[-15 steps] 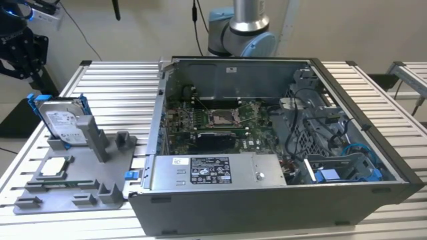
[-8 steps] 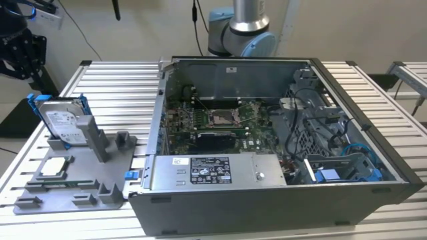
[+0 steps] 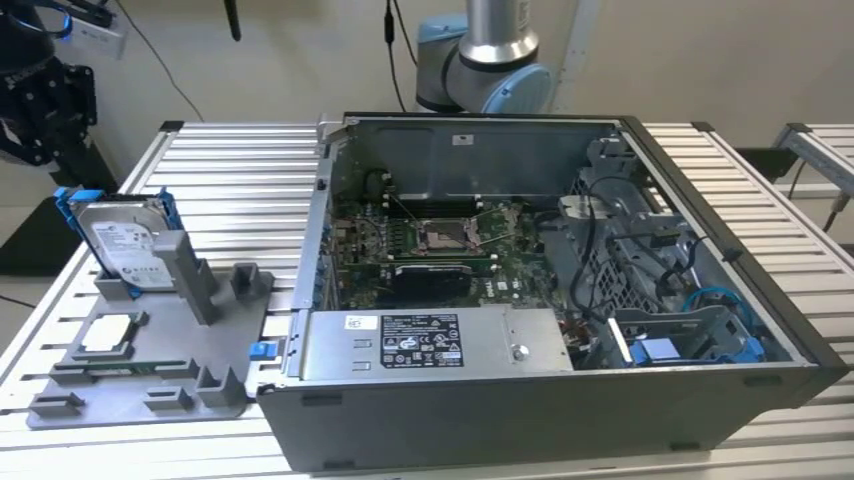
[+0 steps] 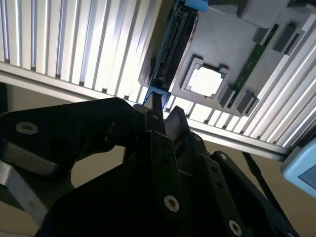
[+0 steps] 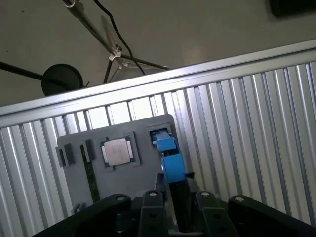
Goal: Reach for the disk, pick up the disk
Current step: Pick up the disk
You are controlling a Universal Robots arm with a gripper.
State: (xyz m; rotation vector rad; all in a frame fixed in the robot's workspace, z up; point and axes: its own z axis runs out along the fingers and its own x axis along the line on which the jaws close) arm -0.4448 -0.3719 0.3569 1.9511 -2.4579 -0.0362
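Observation:
The disk (image 3: 123, 243) stands upright on its edge in a slot of the grey holder (image 3: 187, 385) at the exterior view's left. It is silver-grey with a white label and blue bracket rails. My gripper (image 3: 36, 122) hangs above it and a little further to the exterior view's left, not touching it. In both wrist views I look down on the disk's thin edge (image 4: 174, 47) and its blue rail (image 5: 169, 159). The gripper (image 5: 177, 197) is open, its black fingers (image 5: 150, 200) lined up to either side of that edge. In the second wrist view the gripper (image 4: 165, 114) shows side-on.
A small square silver processor chip (image 3: 107, 335) (image 4: 206, 81) (image 5: 117, 151) lies in the same holder. An open computer case (image 3: 534, 300) with its mainboard and a grey power supply box (image 3: 434, 343) fills the middle of the slatted metal table (image 3: 234, 190).

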